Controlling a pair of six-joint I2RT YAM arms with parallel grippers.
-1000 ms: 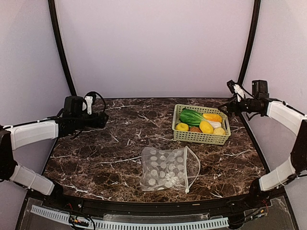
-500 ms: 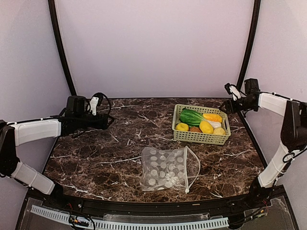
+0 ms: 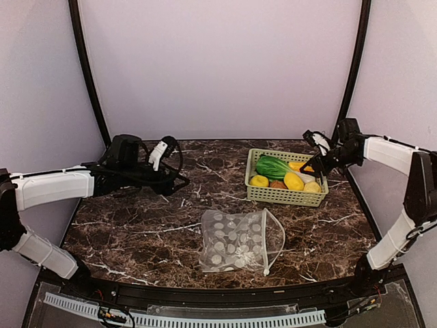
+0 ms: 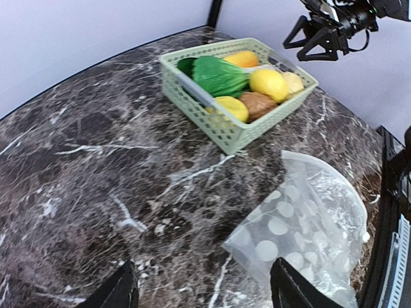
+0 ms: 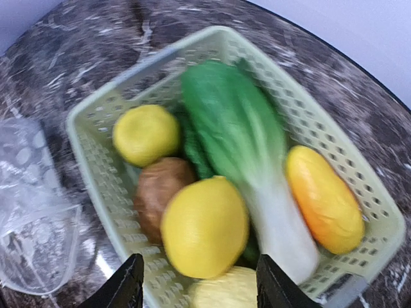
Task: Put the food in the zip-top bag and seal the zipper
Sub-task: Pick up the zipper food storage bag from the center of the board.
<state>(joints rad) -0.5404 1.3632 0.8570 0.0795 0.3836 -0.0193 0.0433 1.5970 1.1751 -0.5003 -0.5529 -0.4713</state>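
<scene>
You are at the first step: all the food point(image 3: 285, 175) sits in the green basket point(image 3: 281, 197) at the right middle of the top view. The zip-top bag point(image 3: 232, 240) lies flat and looks empty at the lower middle, with its zipper point(image 3: 265, 240) along its right edge. Your right gripper point(image 5: 199, 260) hangs just over the basket and your left gripper point(image 4: 205, 285) is far left, both with fingers apart and holding nothing. Next, I think you must move the right one past the food to the bag's right edge, and bring the left one near the bag too.
</scene>
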